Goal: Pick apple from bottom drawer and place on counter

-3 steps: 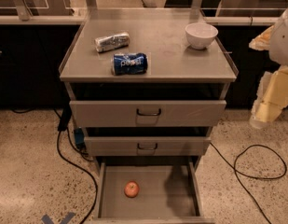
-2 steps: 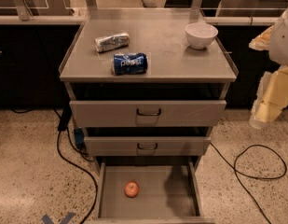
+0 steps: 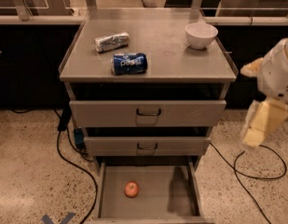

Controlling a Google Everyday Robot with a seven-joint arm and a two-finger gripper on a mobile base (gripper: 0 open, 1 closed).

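Note:
The apple point(image 3: 131, 189), small and orange-red, lies on the flat grey floor of the bottom drawer point(image 3: 164, 197), left of its middle. That drawer is pulled out and open. The counter point(image 3: 167, 45) is the grey top of the cabinet, above the two closed drawers. My gripper point(image 3: 261, 125) hangs to the right of the cabinet at about the height of the upper drawers. It is well away from the apple and holds nothing that I can see.
On the counter lie a blue Pepsi can point(image 3: 129, 63) on its side, a silver wrapped packet point(image 3: 112, 41) and a white bowl point(image 3: 201, 34). Black cables point(image 3: 76, 169) trail over the speckled floor on both sides of the cabinet. A pale ledge point(image 3: 36, 19) runs behind.
My arm and gripper have come down and a little to the left beside the cabinet. The apple, the drawers and the counter items have not moved.

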